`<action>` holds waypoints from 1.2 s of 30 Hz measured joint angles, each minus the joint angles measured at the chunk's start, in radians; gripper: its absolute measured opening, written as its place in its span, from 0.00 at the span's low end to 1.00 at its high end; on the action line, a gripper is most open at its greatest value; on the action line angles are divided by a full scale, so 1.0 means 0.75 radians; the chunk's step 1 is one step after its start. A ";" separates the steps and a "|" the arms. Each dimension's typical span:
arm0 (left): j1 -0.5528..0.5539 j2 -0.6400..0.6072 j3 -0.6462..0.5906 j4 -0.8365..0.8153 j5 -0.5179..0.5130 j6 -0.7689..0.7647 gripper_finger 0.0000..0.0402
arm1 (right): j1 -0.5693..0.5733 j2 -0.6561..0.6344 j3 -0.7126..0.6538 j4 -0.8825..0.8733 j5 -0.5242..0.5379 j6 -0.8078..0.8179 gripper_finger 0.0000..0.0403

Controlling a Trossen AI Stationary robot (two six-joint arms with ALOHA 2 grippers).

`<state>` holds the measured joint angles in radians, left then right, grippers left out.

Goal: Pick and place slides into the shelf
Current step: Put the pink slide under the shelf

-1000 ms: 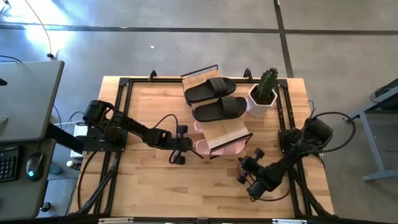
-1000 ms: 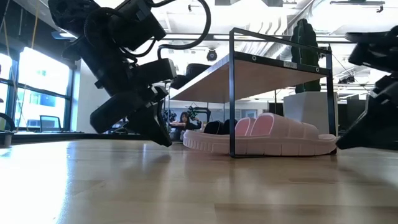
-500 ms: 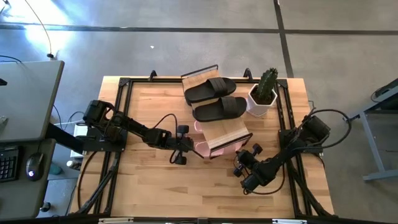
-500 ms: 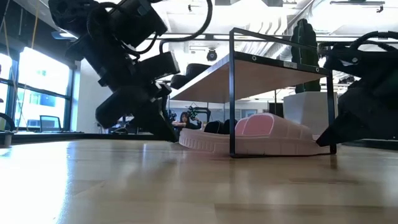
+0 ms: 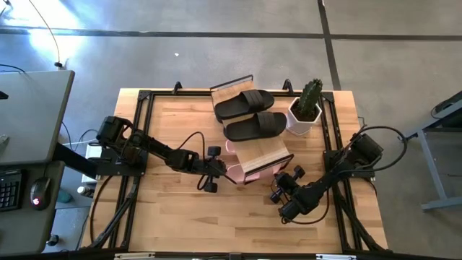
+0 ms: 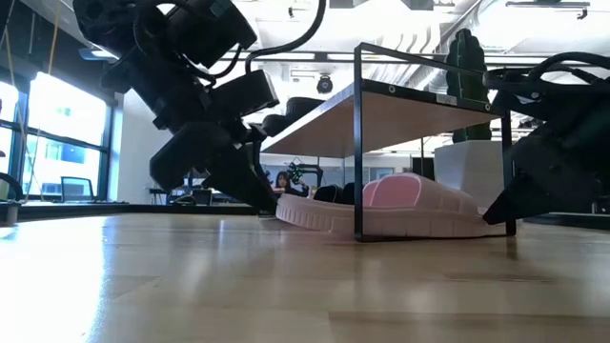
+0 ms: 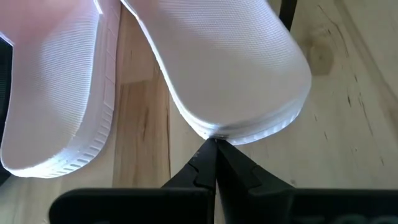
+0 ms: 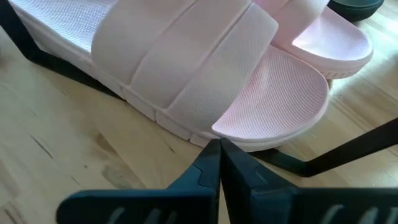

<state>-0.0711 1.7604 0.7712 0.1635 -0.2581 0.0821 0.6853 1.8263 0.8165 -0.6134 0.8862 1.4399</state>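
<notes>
The shelf stands mid-table with two black slides lying on its slats. A pale pink slide lies with its sole on the tabletop under the shelf's near end, and a second pink slide lies beside it. My left gripper, shut, is at the slide's heel end. My right gripper, also shut, is at its toe end. My left gripper touches the rounded heel rim of the pink slide with the tips of its shut fingers, slanting down from the table's left. The slide lies flat on the table. My right gripper has its shut fingertips against the sole's rim beside the strap, near the toe, slanting down from the near right. That slide also lies flat on the table.
A white pot with a cactus stands just right of the shelf at the far side. The shelf's black frame post stands in front of the pink slide. Bare wood lies along the table's near edge.
My right gripper has moved from the near right toward the shelf, up to the pink slide's toe end. My left gripper has tipped its fingertips closer to the heel end. Both stayed shut.
</notes>
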 joint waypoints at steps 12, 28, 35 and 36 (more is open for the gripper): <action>-0.001 -0.002 0.001 -0.104 -0.161 -0.006 0.00 | -0.001 0.000 -0.001 -0.027 -0.001 0.059 0.00; -0.110 -0.008 -0.053 0.019 0.075 -0.017 0.00 | 0.015 0.065 -0.002 -0.034 0.017 0.149 0.00; -0.105 -0.009 -0.071 0.201 0.045 -0.015 0.00 | 0.014 0.070 -0.002 -0.027 0.030 0.151 0.00; -0.105 -0.008 -0.071 0.214 0.045 -0.015 0.00 | 0.014 0.070 -0.002 -0.026 0.031 0.151 0.00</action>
<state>-0.1497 1.7541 0.7177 0.3241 -0.2242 0.0708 0.6960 1.8786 0.8154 -0.6332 0.9098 1.5532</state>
